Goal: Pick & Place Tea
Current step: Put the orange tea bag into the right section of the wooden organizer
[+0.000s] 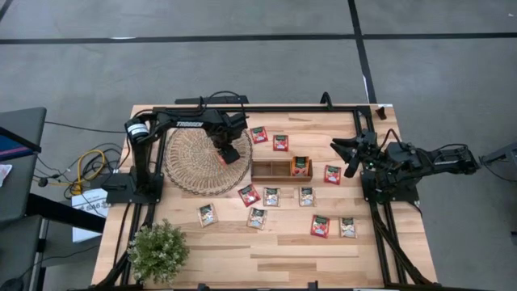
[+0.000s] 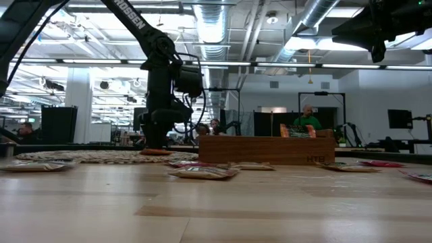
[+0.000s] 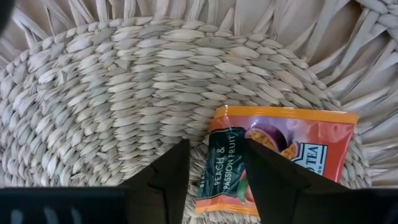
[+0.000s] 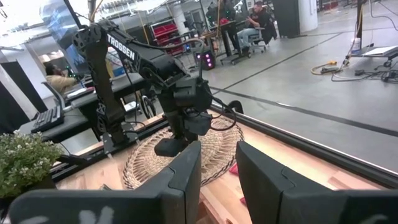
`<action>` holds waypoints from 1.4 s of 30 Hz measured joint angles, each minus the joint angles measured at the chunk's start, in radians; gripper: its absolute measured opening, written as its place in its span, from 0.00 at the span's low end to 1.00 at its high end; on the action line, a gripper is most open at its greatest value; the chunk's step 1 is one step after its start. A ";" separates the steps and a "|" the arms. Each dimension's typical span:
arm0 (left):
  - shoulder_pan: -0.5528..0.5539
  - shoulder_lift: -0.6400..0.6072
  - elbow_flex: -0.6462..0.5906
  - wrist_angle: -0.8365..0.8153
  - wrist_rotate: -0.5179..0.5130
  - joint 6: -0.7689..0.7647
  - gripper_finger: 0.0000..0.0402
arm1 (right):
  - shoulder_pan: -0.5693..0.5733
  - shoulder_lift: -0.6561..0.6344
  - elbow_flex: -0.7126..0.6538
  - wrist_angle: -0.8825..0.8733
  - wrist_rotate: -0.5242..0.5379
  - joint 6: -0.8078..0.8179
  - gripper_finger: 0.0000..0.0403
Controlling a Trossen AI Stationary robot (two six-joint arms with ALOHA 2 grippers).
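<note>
Left end effector (image 3: 214,180), fingers spread astride an orange tea sachet (image 3: 280,158) lying on the woven mat (image 3: 124,93); right end effector (image 4: 217,180), fingers parted and empty, raised over the counter's (image 1: 283,250) right edge.

Woven mat (image 1: 192,160): worktop's left half, toward far edge
Wooden tray (image 1: 273,170): mid-worktop
Potted plant (image 1: 158,251): near-left corner

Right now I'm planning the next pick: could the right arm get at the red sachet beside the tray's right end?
Probably yes: the red sachet lies flat, apart from the tray, nothing covers it, and the right claw hovers close by.
</note>
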 joint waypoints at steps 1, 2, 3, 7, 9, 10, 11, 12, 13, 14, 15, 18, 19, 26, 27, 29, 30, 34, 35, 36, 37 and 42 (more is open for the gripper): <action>0.001 -0.002 -0.001 0.001 0.002 -0.008 0.34 | 0.000 0.000 0.000 0.000 0.000 0.000 0.23; 0.001 -0.002 -0.001 0.001 0.002 -0.015 0.32 | 0.000 0.000 0.000 0.000 0.000 0.000 0.23; 0.001 -0.002 -0.001 0.001 0.000 -0.019 0.30 | 0.000 0.000 0.000 0.000 0.000 0.000 0.23; 0.000 -0.002 -0.001 0.000 -0.006 -0.026 0.23 | 0.000 0.000 0.000 0.000 0.000 0.000 0.23; 0.001 -0.002 -0.002 0.000 -0.007 -0.029 0.19 | 0.000 0.000 0.000 0.000 0.000 0.000 0.23; 0.001 -0.002 -0.002 -0.001 -0.013 -0.031 0.17 | 0.000 0.000 0.000 0.000 0.000 0.000 0.23; 0.001 -0.002 -0.002 -0.003 -0.022 -0.035 0.15 | 0.000 0.000 0.000 0.000 0.000 0.000 0.23; 0.001 -0.002 -0.002 -0.006 -0.032 -0.037 0.13 | 0.000 0.000 0.000 0.000 0.000 0.000 0.23; 0.000 -0.002 -0.002 -0.008 -0.042 -0.039 0.10 | 0.000 0.000 0.000 0.000 0.000 0.000 0.23; 0.000 -0.002 -0.002 -0.010 -0.045 -0.039 0.08 | 0.000 0.000 0.000 0.000 0.000 0.000 0.23; 0.000 -0.002 -0.002 -0.012 -0.045 -0.039 0.06 | 0.000 0.000 0.000 0.000 0.000 0.000 0.23; 0.000 -0.002 -0.002 -0.013 -0.050 -0.039 0.01 | 0.000 0.000 0.000 0.000 0.000 0.000 0.23; 0.000 -0.002 -0.002 -0.014 -0.051 -0.038 0.01 | 0.000 0.000 0.000 0.000 0.000 0.000 0.23; 0.000 0.002 0.067 -0.100 -0.066 -0.042 0.00 | 0.000 0.000 0.000 0.000 0.000 0.003 0.23; -0.003 0.002 0.087 -0.118 -0.066 -0.042 0.00 | 0.000 0.000 0.000 0.000 0.000 0.012 0.23; -0.011 0.002 0.131 -0.160 -0.070 -0.043 0.00 | 0.000 0.000 0.000 0.000 0.000 0.039 0.23; -0.017 0.002 0.154 -0.181 -0.072 -0.042 0.00 | 0.000 0.000 0.000 0.000 -0.004 0.051 0.23; -0.059 -0.008 0.260 -0.236 -0.099 -0.026 0.00 | 0.000 0.001 0.000 0.006 -0.065 0.094 0.23; -0.074 -0.016 0.289 -0.245 -0.108 -0.022 0.00 | 0.000 0.005 0.000 0.016 -0.079 0.105 0.23; -0.089 -0.027 0.316 -0.250 -0.118 -0.016 0.00 | 0.000 0.013 0.000 0.028 -0.093 0.113 0.23; -0.106 -0.039 0.343 -0.252 -0.124 -0.006 0.00 | 0.000 0.025 0.000 0.044 -0.101 0.114 0.23; -0.215 -0.074 0.503 -0.231 -0.210 0.086 0.00 | -0.007 0.118 0.000 0.182 -0.128 0.099 0.23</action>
